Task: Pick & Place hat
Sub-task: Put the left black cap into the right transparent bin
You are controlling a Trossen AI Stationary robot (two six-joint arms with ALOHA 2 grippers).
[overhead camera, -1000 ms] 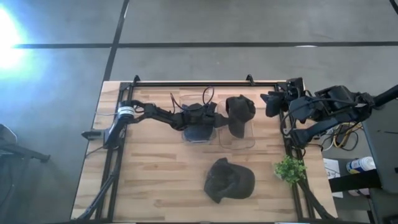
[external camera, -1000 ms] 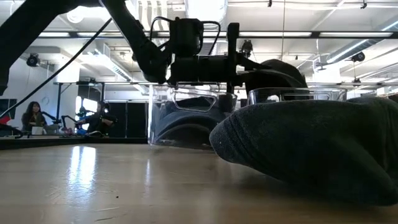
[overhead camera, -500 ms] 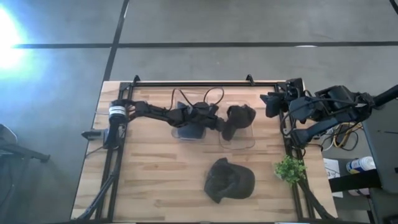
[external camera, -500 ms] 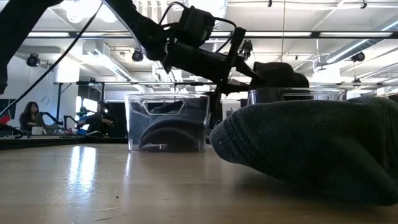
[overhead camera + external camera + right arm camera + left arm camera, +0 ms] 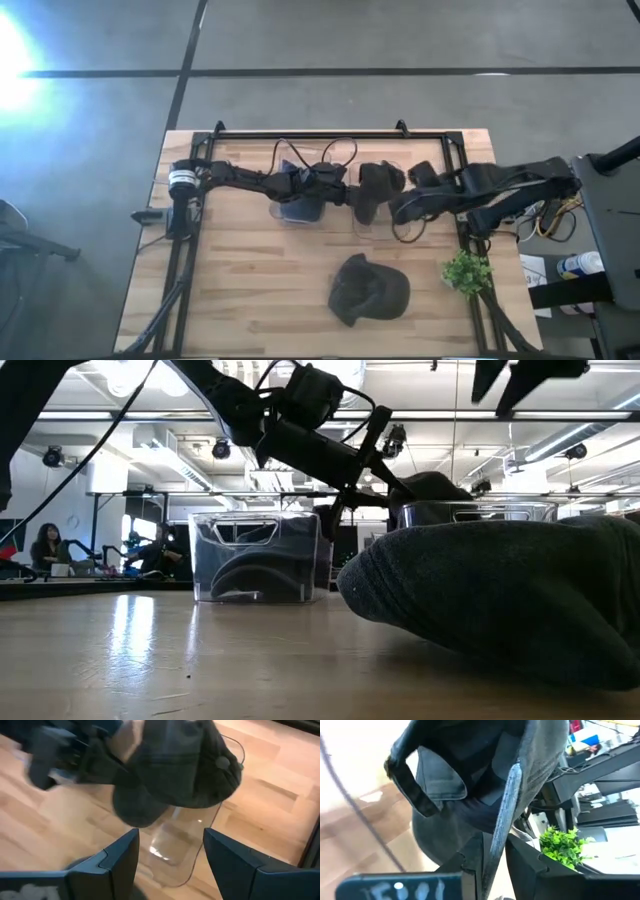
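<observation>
High view shows what changed in the last second: my right tool point(image 5: 400, 210), parked high over the surface point(image 5: 240, 290) edge before, has swung in beside the clear bin point(image 5: 385, 222), fingers spread wide, so I judge a handover or assist is being set up. My left tool point(image 5: 352, 195) is stretched out level past the other clear bin point(image 5: 300, 208), clamped on the dark cap point(image 5: 375, 185) above the first bin, while a second cap point(image 5: 368, 290) lies nearer me.
</observation>
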